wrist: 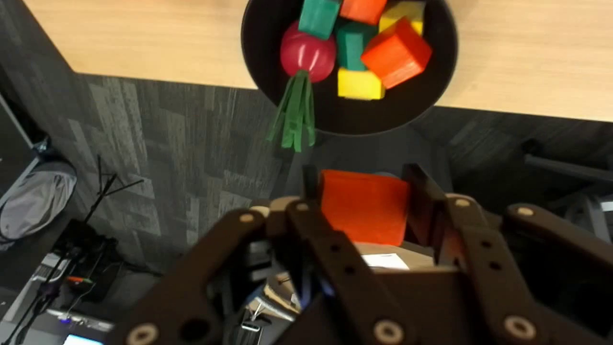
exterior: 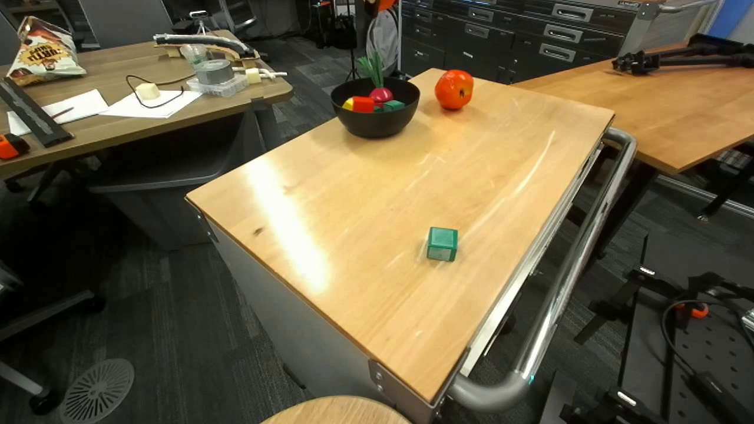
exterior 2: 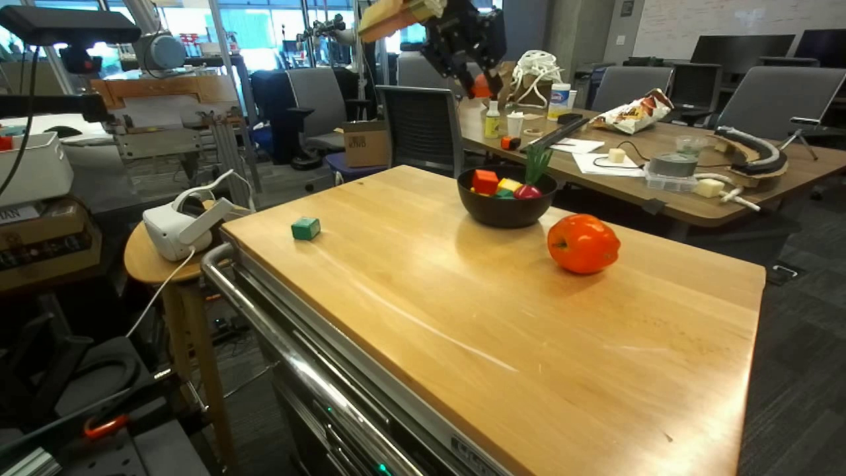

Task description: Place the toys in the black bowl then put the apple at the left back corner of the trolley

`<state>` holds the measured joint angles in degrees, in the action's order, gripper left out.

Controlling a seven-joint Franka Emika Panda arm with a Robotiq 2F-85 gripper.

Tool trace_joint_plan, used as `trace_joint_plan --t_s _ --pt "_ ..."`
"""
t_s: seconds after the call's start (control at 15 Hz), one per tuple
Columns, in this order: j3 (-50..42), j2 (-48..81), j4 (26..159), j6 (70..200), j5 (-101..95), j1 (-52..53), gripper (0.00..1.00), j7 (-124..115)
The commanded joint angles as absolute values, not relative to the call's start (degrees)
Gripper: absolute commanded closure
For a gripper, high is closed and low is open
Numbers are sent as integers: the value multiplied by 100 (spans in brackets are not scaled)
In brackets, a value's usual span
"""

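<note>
- The hand (wrist: 365,191) pinches a red-orange block (wrist: 366,213) between its fingers, which press on two opposite sides
- That block looks like painted wood: probably light, stiff and hard to damage, with flat faces that suit a square pinch; held near a corner, it might twist
- The lone green block (exterior: 442,244), lying on the trolley (exterior: 471,165) well apart from the black bowl (exterior: 375,123), should handle alike; I would take it across two upright faces
- The black bowl stands on the trolley with toys in it; its smooth round wall could slide if knocked
- The apple (exterior 2: 583,244) rests on the trolley near the bowl, not touching it; round and glossy, it may well roll or slip, so a gentle hold around its widest part seems best; whether it is real or plastic I cannot tell
- The wrist view looks down into the bowl and shows six blocks (wrist: 353,44) there, plus a radish-like toy (wrist: 309,57); in both exterior views the wall hides part of this, while the toy's green leaves stand above the rim
- Both exterior views show the lone green block; the wrist view does not, nor does it clearly show the apple
- A white headset (exterior 2: 173,228) on a stool (exterior 2: 142,261) shows in an exterior view but not in the wrist view
</note>
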<state>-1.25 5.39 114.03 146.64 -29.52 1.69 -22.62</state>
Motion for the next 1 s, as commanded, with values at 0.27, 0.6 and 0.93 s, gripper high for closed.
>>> trace_joint_plan --t_s 0.27,0.6,0.93 --pt "-597 2171 10348 15128 -3512 275 79 -2836" --pt "-524 2426 10409 15196 -2483 271 69 -2240" --pt "-431 1375 10987 14178 -2076 351 11 -1127"
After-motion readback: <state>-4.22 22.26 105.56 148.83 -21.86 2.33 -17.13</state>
